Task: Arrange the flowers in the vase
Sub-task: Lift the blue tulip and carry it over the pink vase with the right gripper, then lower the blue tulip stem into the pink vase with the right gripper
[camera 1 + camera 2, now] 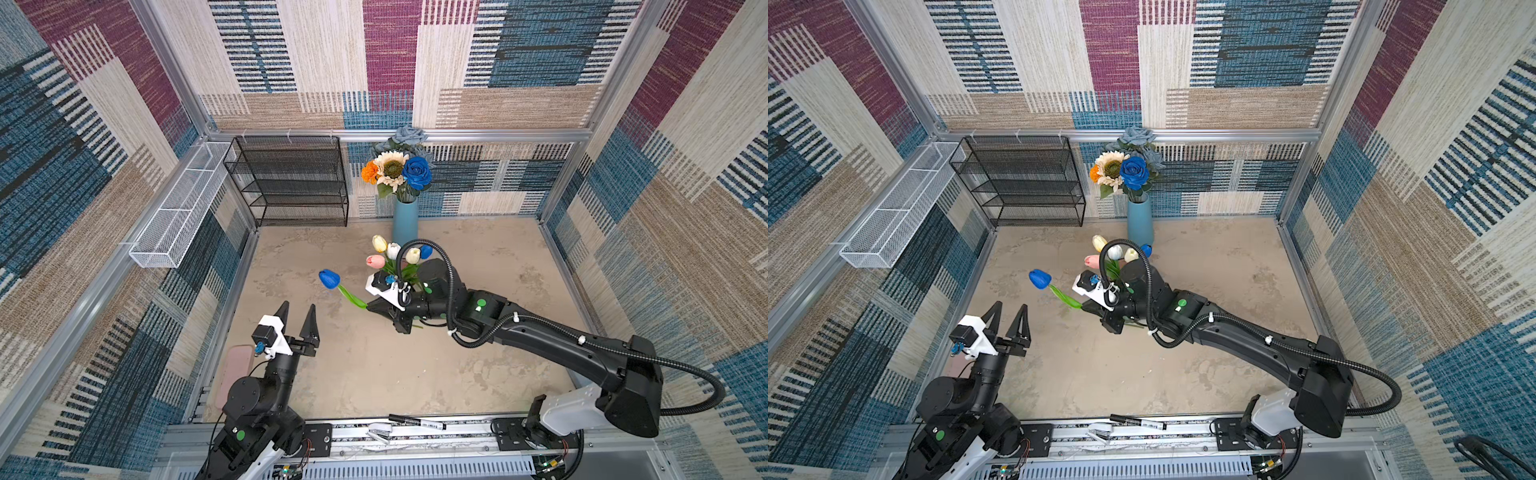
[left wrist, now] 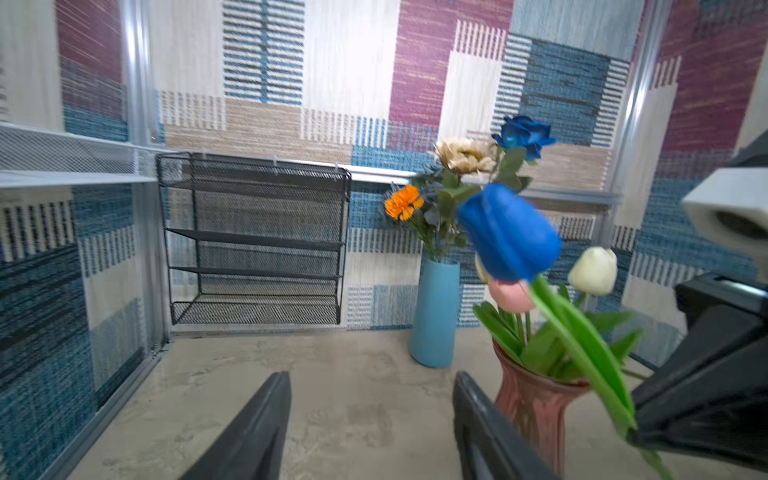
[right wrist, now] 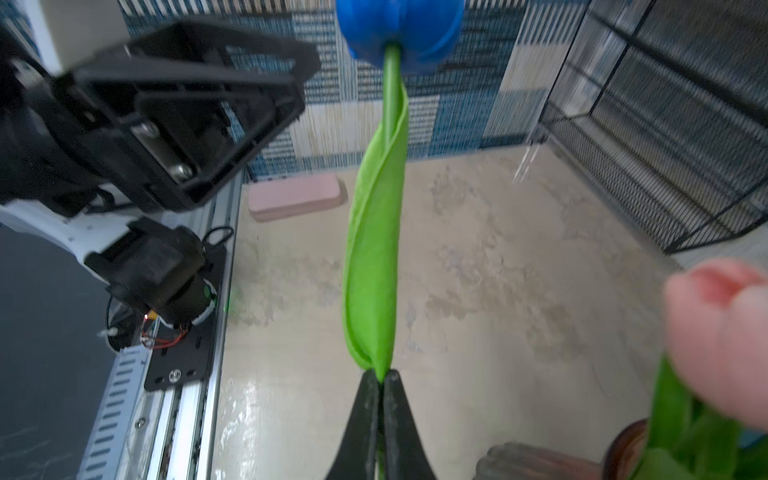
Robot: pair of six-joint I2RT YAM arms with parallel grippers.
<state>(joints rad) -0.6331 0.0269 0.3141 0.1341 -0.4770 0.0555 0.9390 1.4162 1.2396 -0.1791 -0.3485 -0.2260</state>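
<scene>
L gripper [image 1: 298, 308], lower left of a top view: jaws were spread above worktop [image 1: 478, 374]. Frame centre: blue tulip [image 1: 329, 279] was in air, tilted, stem pinched by R gripper [image 1: 368, 306] jaws. Other tulips [image 1: 376, 261] stood in ribbed vase [image 2: 536, 399] by R wrist. Blue vase [image 1: 405, 224] w/ bouquet [image 1: 392, 166] stood at back wall.

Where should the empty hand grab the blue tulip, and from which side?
The tulip's green stem, between the bloom and the right hand shut on its low end. It is thin and slants free in the air; the bloom is bulky. The open left hand should likely come from its own side, closing across the stem.
</scene>
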